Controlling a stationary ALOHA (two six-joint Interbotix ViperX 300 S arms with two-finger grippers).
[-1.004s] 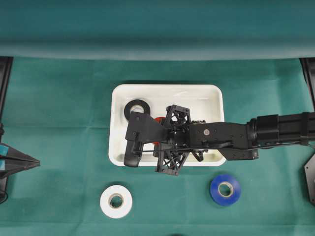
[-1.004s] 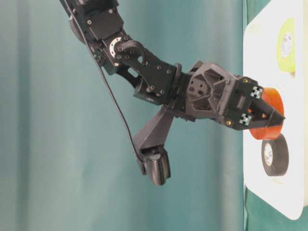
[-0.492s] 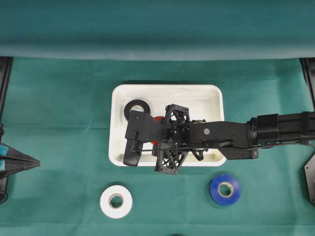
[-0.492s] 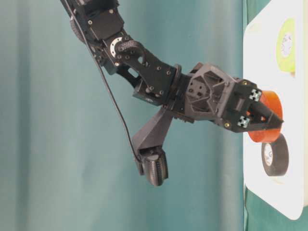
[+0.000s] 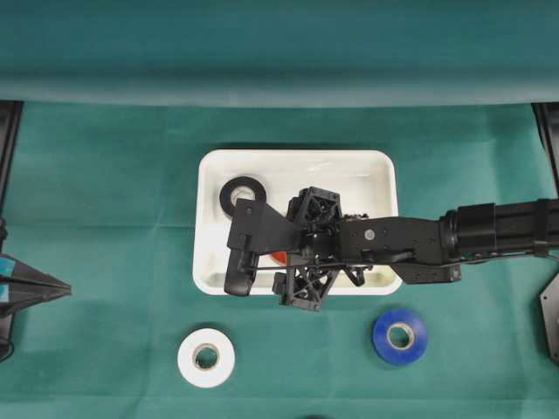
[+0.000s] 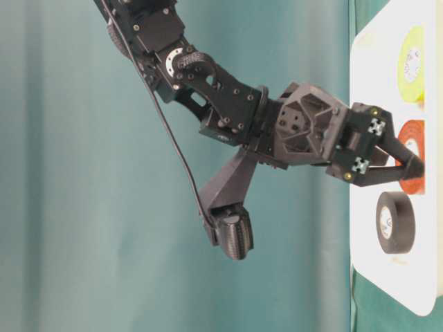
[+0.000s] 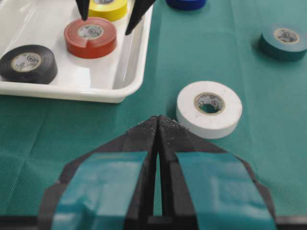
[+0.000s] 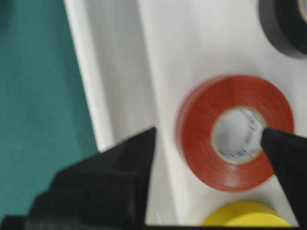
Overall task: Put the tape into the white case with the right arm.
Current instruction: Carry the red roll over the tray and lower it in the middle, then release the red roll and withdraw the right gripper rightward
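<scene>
The left gripper (image 7: 157, 125) sits low over the green counter (image 7: 230, 57), and its two fingers are pressed together with nothing between them. Just past its tip, a little to the right, lies a white tape roll (image 7: 209, 108) flat on the cloth. Farther off to the right is a dark green roll (image 7: 284, 41), and far ahead a blue roll (image 7: 186, 4) peeks in at the top edge.

Ahead and to the left of the left gripper is the white case (image 7: 125, 72). Inside it, the black roll (image 7: 28, 63) is nearest, then the red tape (image 7: 90, 36), then a yellow roll (image 7: 106, 7) at the back.

The right arm (image 5: 410, 244) reaches over the case from the far side. The right gripper (image 7: 109, 17) points down at the case with its fingers spread apart, and it holds nothing. In the right wrist view the red tape (image 8: 234, 133) lies flat on the white floor of the case, right under the gripper. One finger (image 8: 284, 160) is over the roll's red band, beside its hole, and the other finger (image 8: 115, 177) is over the case rim beside it. The side view shows the fingertips just above the red tape (image 6: 413, 153), but I cannot tell if they touch it.
</scene>
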